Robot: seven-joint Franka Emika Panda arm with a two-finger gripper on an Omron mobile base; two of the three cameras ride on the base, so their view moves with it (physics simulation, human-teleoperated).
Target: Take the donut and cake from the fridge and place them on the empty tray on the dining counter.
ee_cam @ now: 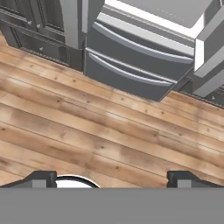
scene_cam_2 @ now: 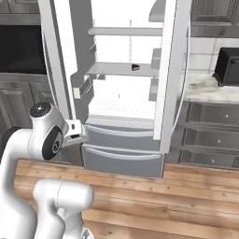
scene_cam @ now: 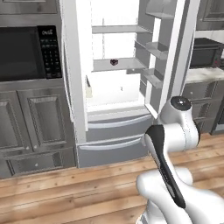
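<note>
Facing the fridge [scene_cam: 113,87] with both upper doors swung wide, white interior exposed, two grey bottom drawers [scene_cam: 114,131] shut. Cake [scene_cam: 114,62] sits on the middle shelf [scene_cam: 116,64], a tiny dark wedge near the shelf's front edge; from the right base view it reads as a small dark speck [scene_cam_2: 135,67] on the same shelf, toward its right end. Donut can't be picked out in any view. A small pale bottle-like item [scene_cam: 89,89] stands in the left door's bin, too small to identify. Gripper [ee_cam: 113,180] is released, jaws spread wide: the hand view has the two dark fingertips [ee_cam: 41,179] far apart at the bottom edge, nothing between them, looking down at the wood plank floor [ee_cam: 87,131] with the fridge drawers at the top of the frame. Arm [scene_cam: 173,144] is folded up in front of the fridge, low, well short of the shelves, nothing held. Black-panelled microwave [scene_cam: 28,52] is built into the grey cabinets left of the fridge; a dark appliance [scene_cam_2: 228,65] sits on the marble wall counter [scene_cam_2: 210,91] to the right.
</note>
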